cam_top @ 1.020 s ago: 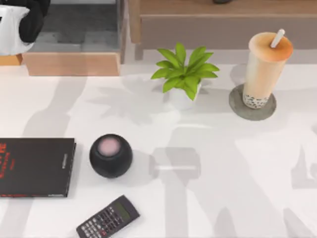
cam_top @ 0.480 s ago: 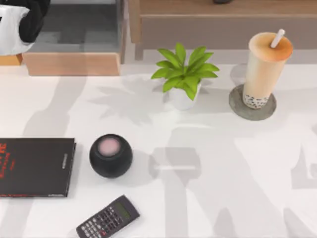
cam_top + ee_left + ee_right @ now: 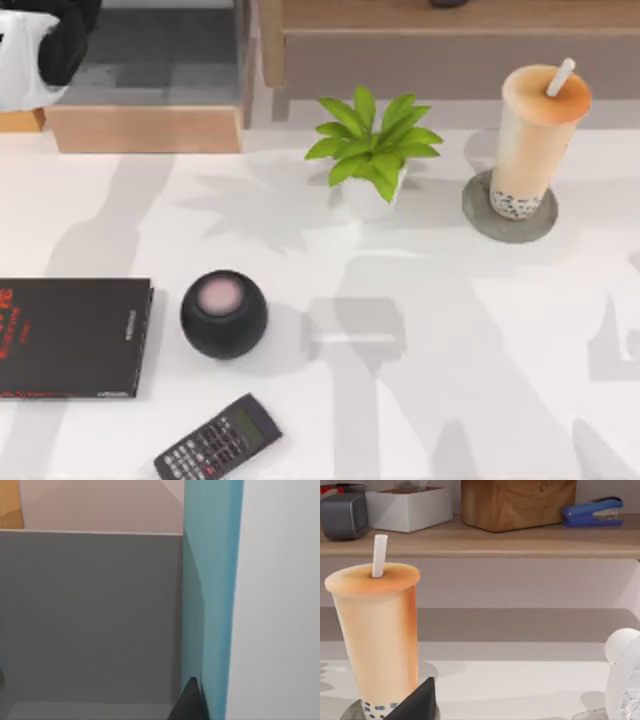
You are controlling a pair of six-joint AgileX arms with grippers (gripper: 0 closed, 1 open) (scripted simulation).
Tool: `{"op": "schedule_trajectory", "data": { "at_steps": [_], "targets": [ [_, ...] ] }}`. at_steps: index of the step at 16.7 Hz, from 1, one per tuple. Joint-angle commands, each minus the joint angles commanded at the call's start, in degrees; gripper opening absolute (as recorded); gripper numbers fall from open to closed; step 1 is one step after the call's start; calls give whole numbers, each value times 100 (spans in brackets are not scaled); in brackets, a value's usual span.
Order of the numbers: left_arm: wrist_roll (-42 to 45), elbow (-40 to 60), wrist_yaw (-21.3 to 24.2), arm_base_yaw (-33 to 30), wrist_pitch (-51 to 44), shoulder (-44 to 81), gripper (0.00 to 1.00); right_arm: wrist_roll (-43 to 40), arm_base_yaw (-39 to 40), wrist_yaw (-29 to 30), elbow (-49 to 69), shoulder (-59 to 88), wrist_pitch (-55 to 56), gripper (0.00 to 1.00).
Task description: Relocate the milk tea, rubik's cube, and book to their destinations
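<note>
Nothing on the white worktop (image 3: pixel 420 300) has shifted between the earlier top views and this one; every object sits where it was.

Counting from above: one tall clear cup of beige-orange milk tea (image 3: pixel 535 135) with a white straw (image 3: pixel 560 77), standing upright on one round grey coaster (image 3: pixel 480 215) at the upper right of the frame; one small green potted plant (image 3: pixel 372 148) near the top centre; one round black speaker (image 3: pixel 223 313) left of centre; one dark calculator (image 3: pixel 218 438) at the lower edge; one thin flat black book with red marks (image 3: pixel 70 337) at the left edge, cut off by the frame.

Wide bare room lies across the centre and lower right of the worktop, well apart from the cup.

At the upper left corner a black and white arm part (image 3: pixel 40 45) is cut off over a grey-floored wooden compartment (image 3: pixel 150 60).

From the left wrist, a teal-blue book cover (image 3: pixel 212 595) stands upright against a grey wall (image 3: pixel 90 615); one dark finger tip (image 3: pixel 189 702) touches its lower part, and whether the fingers are clenched on it I cannot tell.

From the right wrist, the milk tea (image 3: pixel 377 635) stands close ahead, one dark finger tip (image 3: pixel 417 702) low beside it; their state I cannot tell. Behind runs a wooden shelf (image 3: pixel 520 542) bearing a blue stapler (image 3: pixel 592 512), a wooden block (image 3: pixel 517 502) and a white box (image 3: pixel 410 507).
</note>
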Motion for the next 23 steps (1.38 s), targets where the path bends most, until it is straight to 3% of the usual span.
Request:
{"op": "schedule_trajectory", "data": {
  "at_steps": [15,19,23],
  "targets": [
    [76,-166,-11,-21,-109,-323,0,0,0,0,0,0,0,100],
    [912,-678,151,-36,-106,-1066,0,0,0,0,0,0,0,100],
    [2476,-1885,350,28,-139,-2271,0,0,0,0,0,0,0,100]
  ]
}}
